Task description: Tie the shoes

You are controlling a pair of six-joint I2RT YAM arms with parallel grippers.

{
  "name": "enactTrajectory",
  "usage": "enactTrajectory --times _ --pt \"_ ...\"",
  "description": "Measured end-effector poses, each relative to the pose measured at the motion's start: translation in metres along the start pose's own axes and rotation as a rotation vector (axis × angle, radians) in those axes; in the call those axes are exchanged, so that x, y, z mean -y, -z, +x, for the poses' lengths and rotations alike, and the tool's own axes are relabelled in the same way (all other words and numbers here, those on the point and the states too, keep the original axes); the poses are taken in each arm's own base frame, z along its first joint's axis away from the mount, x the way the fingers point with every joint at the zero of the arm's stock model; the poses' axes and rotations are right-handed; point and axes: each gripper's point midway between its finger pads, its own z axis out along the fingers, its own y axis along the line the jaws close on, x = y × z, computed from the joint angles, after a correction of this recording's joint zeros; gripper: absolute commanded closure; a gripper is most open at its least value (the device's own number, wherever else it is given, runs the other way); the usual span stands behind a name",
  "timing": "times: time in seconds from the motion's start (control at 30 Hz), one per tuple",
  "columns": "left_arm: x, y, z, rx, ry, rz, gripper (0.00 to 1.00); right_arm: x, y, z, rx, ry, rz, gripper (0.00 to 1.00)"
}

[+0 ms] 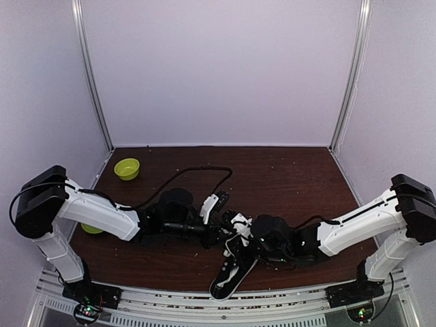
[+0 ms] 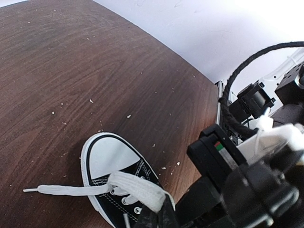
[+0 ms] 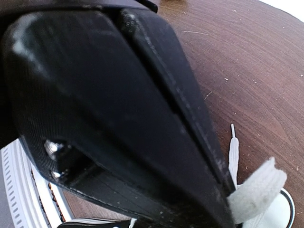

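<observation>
One black sneaker (image 1: 230,274) with a white toe cap lies near the table's front edge, toe away from the arms' bases. Its white laces (image 1: 238,223) rise from the eyelets to where both grippers meet. My left gripper (image 1: 229,227) is shut on a flat loop of white lace (image 2: 138,190) just above the toe cap (image 2: 107,156); the fingertips (image 2: 161,214) pinch it. My right gripper (image 1: 248,238) is shut too, its black fingers (image 3: 142,118) filling the right wrist view, with a fold of lace (image 3: 257,189) clamped at the tips. A loose lace end (image 3: 232,151) lies flat on the wood.
A green bowl (image 1: 127,168) stands at the back left, and another green object (image 1: 91,229) peeks out beneath the left arm. A black cable (image 1: 199,173) loops over the table behind the left wrist. Crumbs dot the brown tabletop (image 2: 71,80). White walls close three sides.
</observation>
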Motion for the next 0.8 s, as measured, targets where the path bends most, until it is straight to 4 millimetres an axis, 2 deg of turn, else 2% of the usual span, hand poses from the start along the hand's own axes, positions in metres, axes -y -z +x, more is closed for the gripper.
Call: enactTrajectory --times 0.17,0.4,0.5,0.63,0.8 --pt "-0.001 0.000 -0.001 0.005 0.000 -0.005 1.00 0.002 0.006 0.001 -0.009 -0.005 0.007 0.69" --pt "-0.001 0.000 0.000 0.002 0.000 -0.008 1.00 0.006 0.046 -0.013 0.037 -0.040 -0.021 0.51" --pt "-0.001 0.000 0.000 0.002 0.000 -0.009 1.00 0.006 0.057 -0.013 0.037 -0.057 -0.041 0.43" --pt "-0.001 0.000 0.000 0.002 0.000 -0.009 1.00 0.009 0.060 -0.005 0.019 -0.087 -0.056 0.33" --pt "-0.001 0.000 0.000 0.001 0.000 -0.008 1.00 0.013 0.048 0.006 -0.028 -0.128 -0.043 0.31"
